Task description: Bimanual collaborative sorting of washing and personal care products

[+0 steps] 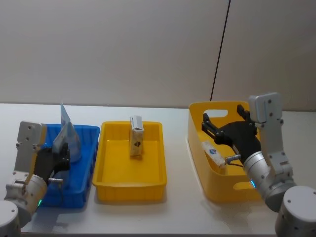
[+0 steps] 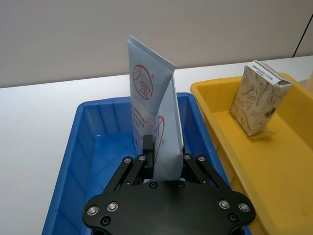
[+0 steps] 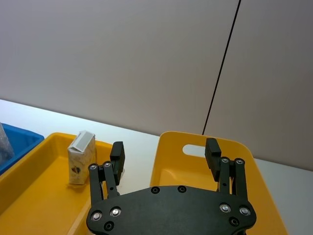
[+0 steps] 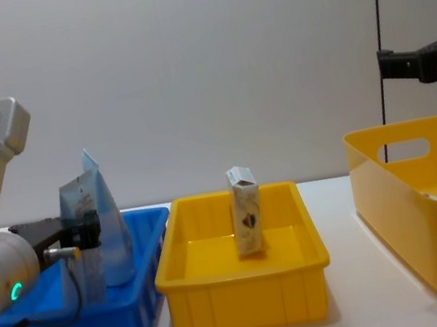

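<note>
Tubes (image 4: 106,233) number two, both upright in the blue bin (image 1: 85,150) at the left of the table (image 1: 177,207), long axes vertical, crimped ends up. The near tube (image 2: 166,132) is clamped low between the fingers of the left end effector (image 2: 165,152); the far tube (image 2: 144,88) stands just behind it. One carton (image 1: 137,136) stands on end in the middle yellow bin (image 1: 131,186), logo towards the robot. One pale pack (image 1: 214,153), kind unclear, lies tilted in the tall yellow bin (image 1: 217,190) on the right. The right end effector (image 3: 164,149) hangs above that bin, jaws spread wide, holding nothing.
</note>
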